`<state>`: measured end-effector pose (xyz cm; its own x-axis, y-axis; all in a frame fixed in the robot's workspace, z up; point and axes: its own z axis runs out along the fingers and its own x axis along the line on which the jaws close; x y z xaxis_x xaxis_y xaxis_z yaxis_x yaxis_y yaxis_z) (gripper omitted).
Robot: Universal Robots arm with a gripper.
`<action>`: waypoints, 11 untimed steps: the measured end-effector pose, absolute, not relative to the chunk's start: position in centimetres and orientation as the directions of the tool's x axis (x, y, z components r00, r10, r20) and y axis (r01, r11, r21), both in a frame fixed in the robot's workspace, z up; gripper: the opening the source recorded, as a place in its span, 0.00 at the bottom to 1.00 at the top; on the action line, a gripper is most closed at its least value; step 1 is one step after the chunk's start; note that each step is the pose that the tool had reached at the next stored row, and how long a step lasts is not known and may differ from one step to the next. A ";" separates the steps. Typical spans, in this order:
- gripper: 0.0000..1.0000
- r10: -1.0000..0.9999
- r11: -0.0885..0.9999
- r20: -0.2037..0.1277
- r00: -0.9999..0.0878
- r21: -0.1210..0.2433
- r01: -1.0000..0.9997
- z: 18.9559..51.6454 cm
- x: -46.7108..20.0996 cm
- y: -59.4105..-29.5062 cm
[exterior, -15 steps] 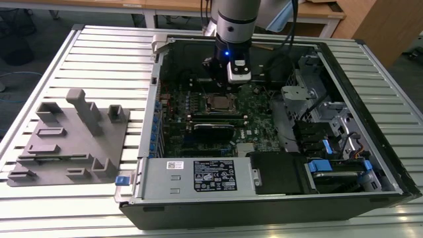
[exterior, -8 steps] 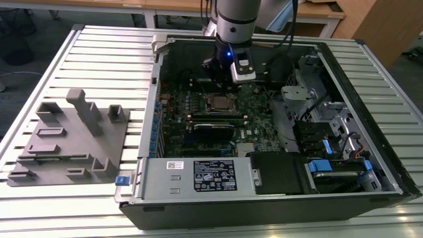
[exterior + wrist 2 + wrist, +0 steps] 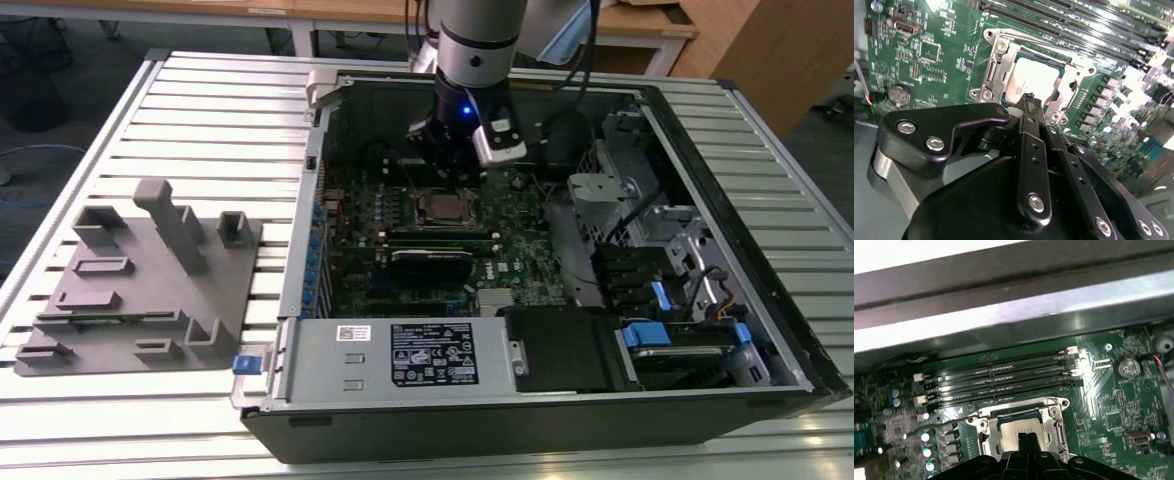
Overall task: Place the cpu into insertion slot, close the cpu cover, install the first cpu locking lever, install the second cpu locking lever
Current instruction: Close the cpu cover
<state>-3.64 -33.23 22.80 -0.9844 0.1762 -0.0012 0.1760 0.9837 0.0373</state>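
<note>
cpu [image 3: 1031, 80] seated inside insertion slot [image 3: 990, 75]

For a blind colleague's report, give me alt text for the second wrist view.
A shut black gripper points at a silver chip sitting in its metal-framed socket on a green circuit board, with long black memory slots beyond.

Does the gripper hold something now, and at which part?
Nothing seems to be held: the gripper is shut, with its tips together over the cpu.
</note>
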 end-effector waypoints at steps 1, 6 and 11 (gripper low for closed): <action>0.10 0.160 0.986 -0.001 -0.987 0.037 0.160 22.8 -3.6 -33.2; 0.10 0.080 0.996 -0.002 -0.997 0.038 0.080 22.8 -3.6 -33.2; 0.10 0.002 0.999 -0.003 -1.000 0.039 0.002 22.7 -3.6 -33.2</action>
